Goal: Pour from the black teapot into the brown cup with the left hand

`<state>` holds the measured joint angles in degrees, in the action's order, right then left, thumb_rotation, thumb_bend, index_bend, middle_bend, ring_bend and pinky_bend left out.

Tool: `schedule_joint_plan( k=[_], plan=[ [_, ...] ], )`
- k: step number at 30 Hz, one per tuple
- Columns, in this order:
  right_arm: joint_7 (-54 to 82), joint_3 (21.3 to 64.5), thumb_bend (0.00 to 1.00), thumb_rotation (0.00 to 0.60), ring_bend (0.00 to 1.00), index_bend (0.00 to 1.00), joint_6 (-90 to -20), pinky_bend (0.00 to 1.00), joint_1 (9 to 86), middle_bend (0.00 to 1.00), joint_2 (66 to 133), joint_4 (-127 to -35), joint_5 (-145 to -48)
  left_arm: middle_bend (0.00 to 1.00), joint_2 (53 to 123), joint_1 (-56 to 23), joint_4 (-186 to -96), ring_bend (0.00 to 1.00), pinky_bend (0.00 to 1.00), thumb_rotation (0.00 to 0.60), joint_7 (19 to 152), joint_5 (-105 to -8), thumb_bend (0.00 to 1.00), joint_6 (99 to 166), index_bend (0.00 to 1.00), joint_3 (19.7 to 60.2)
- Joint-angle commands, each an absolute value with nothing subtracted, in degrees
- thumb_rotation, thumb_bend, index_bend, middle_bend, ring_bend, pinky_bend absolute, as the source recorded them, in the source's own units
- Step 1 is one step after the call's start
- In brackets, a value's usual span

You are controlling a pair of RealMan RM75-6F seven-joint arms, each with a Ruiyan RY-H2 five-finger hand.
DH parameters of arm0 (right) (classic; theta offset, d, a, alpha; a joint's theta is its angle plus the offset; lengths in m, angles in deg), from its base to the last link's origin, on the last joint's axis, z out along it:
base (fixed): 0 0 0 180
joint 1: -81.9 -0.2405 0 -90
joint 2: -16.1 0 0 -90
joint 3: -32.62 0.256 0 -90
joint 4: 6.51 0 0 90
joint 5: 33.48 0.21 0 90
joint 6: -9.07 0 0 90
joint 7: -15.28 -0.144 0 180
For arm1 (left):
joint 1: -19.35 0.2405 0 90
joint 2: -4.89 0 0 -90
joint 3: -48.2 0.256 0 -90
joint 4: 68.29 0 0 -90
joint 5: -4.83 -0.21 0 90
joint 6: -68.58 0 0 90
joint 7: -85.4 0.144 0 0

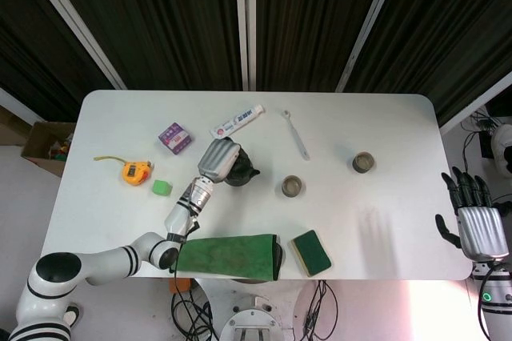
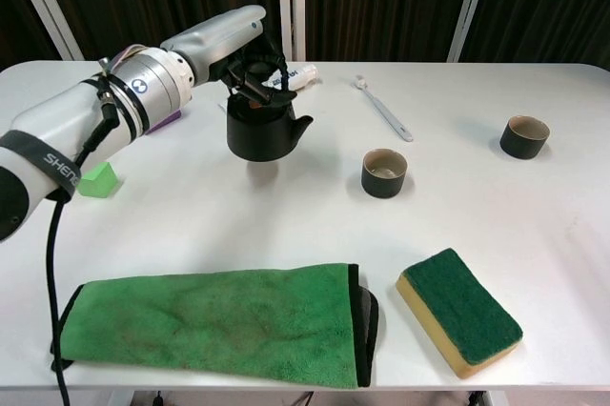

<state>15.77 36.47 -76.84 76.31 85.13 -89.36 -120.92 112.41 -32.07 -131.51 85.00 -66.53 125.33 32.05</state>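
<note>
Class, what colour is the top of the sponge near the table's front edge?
Dark green sponge; chest view.

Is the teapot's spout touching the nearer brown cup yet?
Apart. The chest view shows bare table between the teapot spout and the cup; the left hand holds the teapot.
</note>
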Motion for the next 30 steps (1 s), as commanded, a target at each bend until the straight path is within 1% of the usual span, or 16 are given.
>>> schedule_joint_plan(
  k=[1, 21, 30],
  plan=[
    [15.5, 36.4, 0.36, 0.600, 0.00, 0.00, -77.0, 0.00, 76.4, 0.00, 85.1, -89.2, -121.0, 1.00, 112.8, -32.3, -131.4, 1.00, 0.43, 0.600, 85.6, -66.7, 0.32, 125.5, 1.00, 32.0],
    [13.0, 36.5, 0.37, 0.600, 0.00, 0.00, -77.1, 0.00, 76.6, 0.00, 85.0, -87.7, -121.0, 1.00, 116.3, -34.9, -131.1, 1.00, 0.43, 0.600, 92.7, -67.6, 0.34, 126.6, 1.00, 31.3],
    [11.4, 36.6, 0.37, 0.600, 0.00, 0.00, -77.8, 0.00, 76.9, 0.00, 84.8, -86.9, -121.2, 1.00, 117.7, -36.8, -130.3, 1.00, 0.45, 0.600, 95.4, -67.2, 0.35, 125.5, 1.00, 30.4]
  ],
)
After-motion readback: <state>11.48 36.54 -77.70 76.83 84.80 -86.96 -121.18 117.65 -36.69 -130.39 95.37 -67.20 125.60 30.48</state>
